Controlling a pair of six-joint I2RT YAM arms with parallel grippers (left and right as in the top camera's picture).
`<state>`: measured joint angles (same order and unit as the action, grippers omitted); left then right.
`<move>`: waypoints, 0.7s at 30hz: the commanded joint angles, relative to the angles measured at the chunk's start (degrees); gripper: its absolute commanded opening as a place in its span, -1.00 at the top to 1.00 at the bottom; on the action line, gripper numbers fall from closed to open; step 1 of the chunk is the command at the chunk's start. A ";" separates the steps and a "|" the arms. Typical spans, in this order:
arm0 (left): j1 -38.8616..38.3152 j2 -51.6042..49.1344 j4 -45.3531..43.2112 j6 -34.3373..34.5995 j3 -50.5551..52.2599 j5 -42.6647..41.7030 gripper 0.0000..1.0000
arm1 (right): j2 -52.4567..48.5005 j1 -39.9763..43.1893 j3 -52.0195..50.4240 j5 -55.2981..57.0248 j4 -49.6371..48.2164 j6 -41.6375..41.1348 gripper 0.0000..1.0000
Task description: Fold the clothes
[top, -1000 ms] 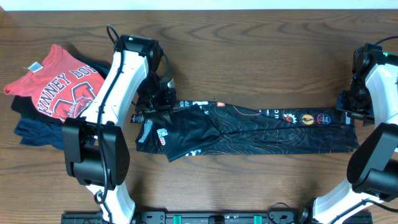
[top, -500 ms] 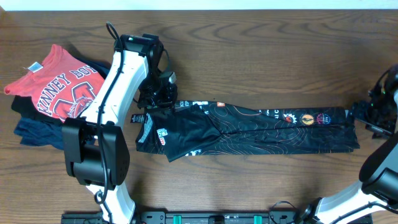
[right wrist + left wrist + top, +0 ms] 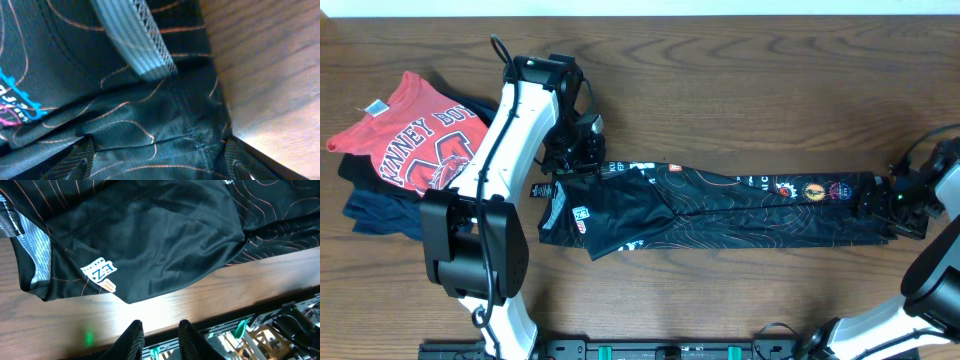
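Observation:
The black shirt (image 3: 720, 205) with thin orange contour lines lies folded into a long strip across the middle of the table. My left gripper (image 3: 576, 158) hovers at the strip's upper left end. In the left wrist view its fingers (image 3: 161, 336) stand a little apart with nothing between them, above the shirt (image 3: 150, 240) and its white logo. My right gripper (image 3: 882, 200) is low over the strip's right end. In the right wrist view it (image 3: 160, 162) is wide open, and the shirt's hem (image 3: 125, 120) spans the space between the fingers.
A red tee with white letters (image 3: 415, 140) lies on a navy-blue garment (image 3: 380, 215) at the table's left. The table's front edge and the rig frame (image 3: 260, 325) show in the left wrist view. Bare wood (image 3: 270, 75) lies right of the hem.
My right arm has come down from the back right to the shirt's right end. My left gripper shifted slightly at first, then held still.

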<state>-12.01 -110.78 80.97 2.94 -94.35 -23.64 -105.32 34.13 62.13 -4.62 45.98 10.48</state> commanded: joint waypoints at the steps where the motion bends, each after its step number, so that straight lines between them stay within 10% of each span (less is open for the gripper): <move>1: 0.02 0.31 0.20 0.35 0.48 0.26 0.47 | -0.22 0.31 -2.95 -5.84 -2.25 1.14 -0.60; 9: 0.02 0.31 0.13 0.35 0.48 0.26 0.47 | -0.24 -0.57 -3.82 -7.87 -4.52 1.18 -0.21; 18: 0.02 0.31 0.15 0.37 0.48 0.26 0.48 | -0.24 -0.61 -3.82 -7.80 -4.83 3.76 0.98; 21: 0.02 0.31 0.15 0.37 0.48 0.26 0.47 | -0.22 -0.59 -3.52 -6.56 -4.74 3.17 0.98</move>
<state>-12.01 -110.78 80.93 2.98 -94.35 -23.62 -104.14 34.28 59.48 -10.72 41.06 13.45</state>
